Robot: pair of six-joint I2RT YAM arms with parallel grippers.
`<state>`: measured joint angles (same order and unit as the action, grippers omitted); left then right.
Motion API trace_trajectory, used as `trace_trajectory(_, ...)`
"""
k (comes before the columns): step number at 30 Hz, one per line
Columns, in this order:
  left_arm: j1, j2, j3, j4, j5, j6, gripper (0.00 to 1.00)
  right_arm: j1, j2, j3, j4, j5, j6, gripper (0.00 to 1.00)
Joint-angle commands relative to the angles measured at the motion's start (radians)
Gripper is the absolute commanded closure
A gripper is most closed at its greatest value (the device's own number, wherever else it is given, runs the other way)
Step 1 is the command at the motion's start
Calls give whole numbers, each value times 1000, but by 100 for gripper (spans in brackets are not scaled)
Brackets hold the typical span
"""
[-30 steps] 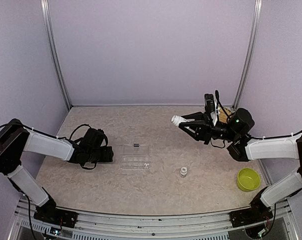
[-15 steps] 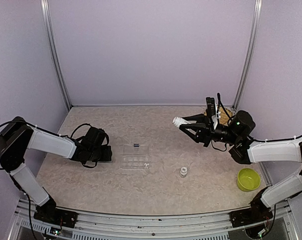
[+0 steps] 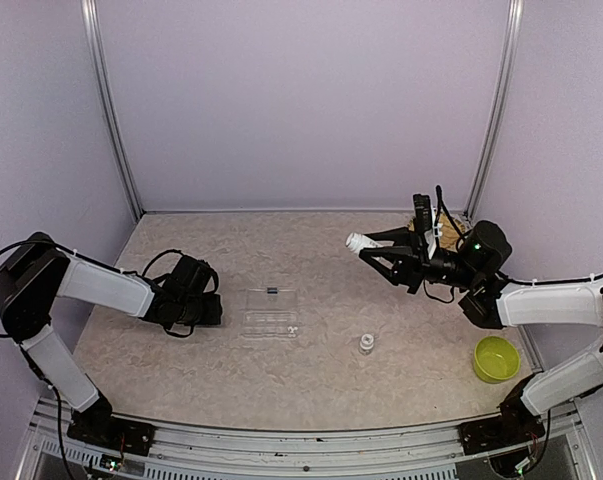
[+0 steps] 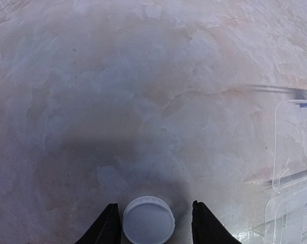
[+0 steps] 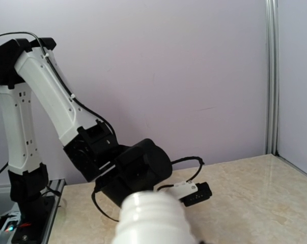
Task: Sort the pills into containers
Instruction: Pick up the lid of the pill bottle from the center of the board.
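Left tool (image 4: 154, 204) half-open astride cap (image 4: 148, 221), clear box (image 4: 296, 152) near its right; right tool (image 3: 371, 249) tight on bottle (image 3: 355, 241).

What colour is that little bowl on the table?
The bowl is lime green; top view.

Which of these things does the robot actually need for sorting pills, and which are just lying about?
Part of the job: clear pill box; white bottle, held in the right hand; white cap, inside the open left hand.
Lying about, it seems: green bowl; small pale thing, too small to identify.
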<state>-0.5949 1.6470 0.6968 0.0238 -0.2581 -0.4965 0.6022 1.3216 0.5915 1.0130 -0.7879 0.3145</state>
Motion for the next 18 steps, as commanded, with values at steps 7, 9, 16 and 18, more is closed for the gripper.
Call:
trace_trajectory(7, 6, -9, -10, -14, 3, -6, 55, 14, -4, -11, 7, 8, 3, 83)
trace_trajectory(9, 5, -10, -13, -16, 3, -6, 55, 14, -2, -10, 7, 7, 2, 83)
trace_trajectory(16, 5, -18, -26, -18, 3, -10, 57, 16, 5, -9, 7, 8, 3, 83)
trace_trajectory(18, 5, -19, -28, -20, 2, -10, 58, 16, 7, -10, 6, 7, 4, 83)
